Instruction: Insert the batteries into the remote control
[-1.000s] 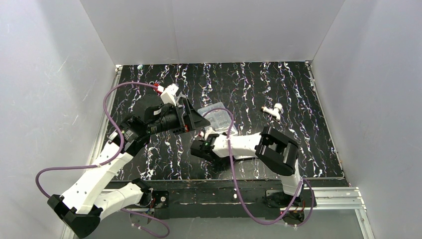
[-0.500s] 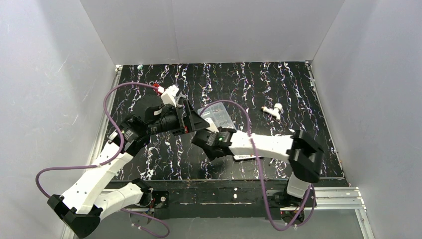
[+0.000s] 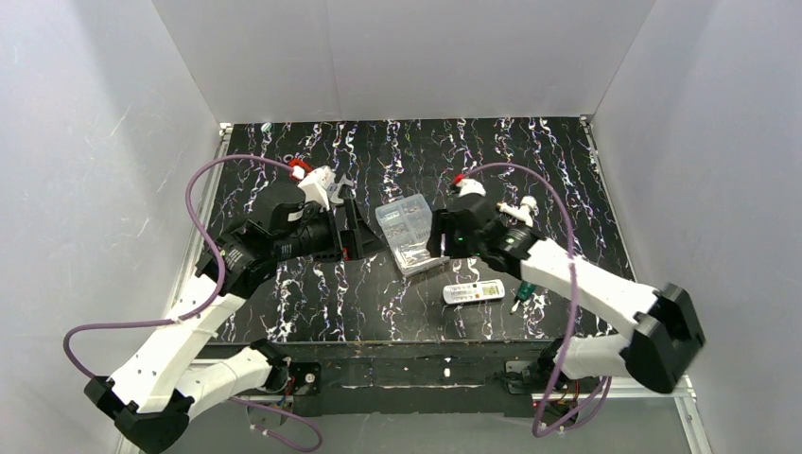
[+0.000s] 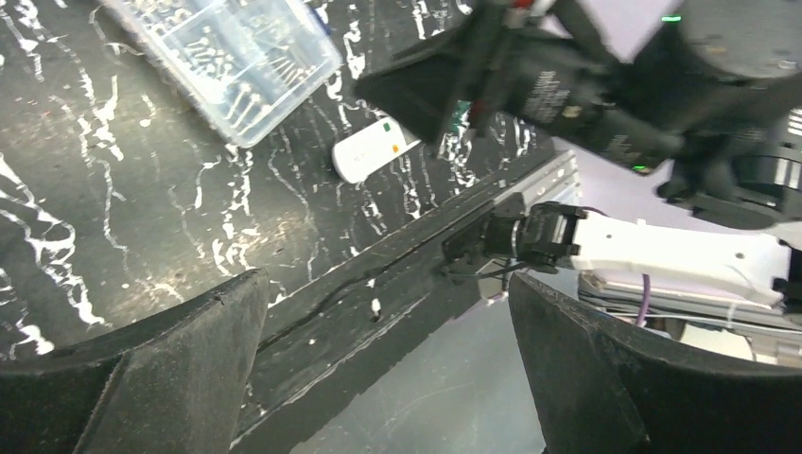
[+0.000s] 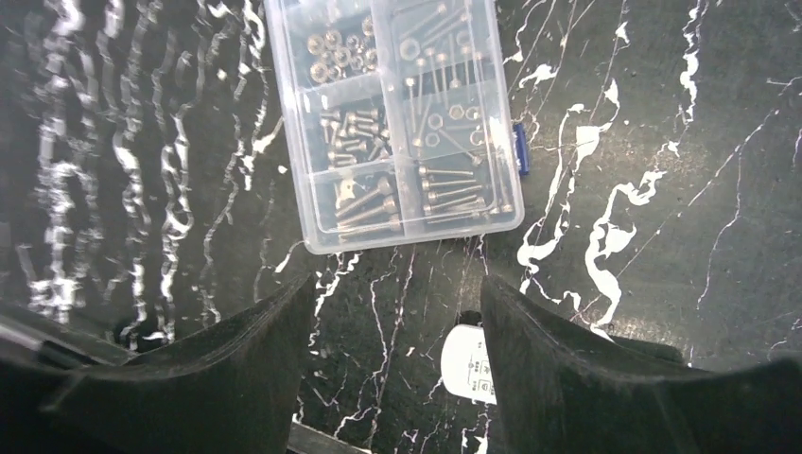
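The remote control (image 3: 474,292) is small and white and lies flat near the table's front edge. It also shows in the left wrist view (image 4: 374,151), and one end of it shows in the right wrist view (image 5: 467,365). My right gripper (image 3: 438,240) is open and empty above the right edge of the clear box (image 3: 407,232). In its own view the right gripper (image 5: 392,374) hangs over bare table just in front of the box (image 5: 397,123). My left gripper (image 3: 365,232) is open and empty, left of the box. In its own view the left gripper (image 4: 388,378) points past the table's front edge. I cannot make out any batteries.
A green-handled screwdriver (image 3: 521,292) lies right of the remote. A small white object (image 3: 519,208) lies further back on the right. The clear box holds several compartments of screws. White walls close in the black marbled table (image 3: 312,293) on three sides.
My right arm has swung out to the right, and its gripper has moved from the front middle up to the box's right edge, uncovering the remote. My left gripper has drawn back slightly to the left.
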